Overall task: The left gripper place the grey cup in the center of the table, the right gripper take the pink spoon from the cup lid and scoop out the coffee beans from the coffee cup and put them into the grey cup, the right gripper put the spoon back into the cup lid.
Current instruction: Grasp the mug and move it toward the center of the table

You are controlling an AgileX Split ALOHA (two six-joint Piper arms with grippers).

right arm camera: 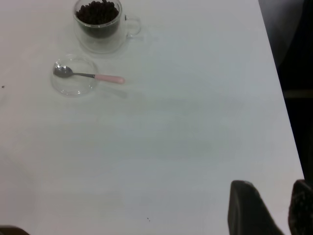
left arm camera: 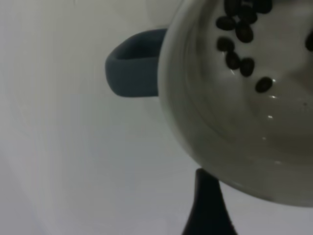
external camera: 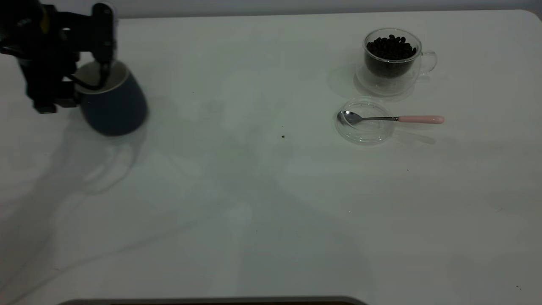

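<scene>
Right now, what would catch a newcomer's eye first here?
The left gripper at the table's far left, clamped around the outside of the tilted grey cup, a few beans already inside. Then, far right, the coffee cup heaped with coffee beans, the pink spoon across the cup lid.

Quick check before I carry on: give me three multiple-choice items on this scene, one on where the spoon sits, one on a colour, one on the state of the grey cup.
1. Where does the pink spoon lie?
A. Bowl in the cup lid, handle sticking out past the rim
B. Standing in the coffee cup
C. Inside the grey cup

2. What colour is the outside of the grey cup?
A. Pale pink
B. Dark blue-grey
C. Clear glass

3. What is the grey cup's state?
A. Untouched at the table centre
B. Lying upside down
C. Gripped by the left gripper at the table's left

Answers: 1 A, the metal bowl rests in the clear disc in front of the coffee cup. 2 B, dark wall, white inside. 3 C, the fingers hold it from outside, and it looks tilted.
</scene>
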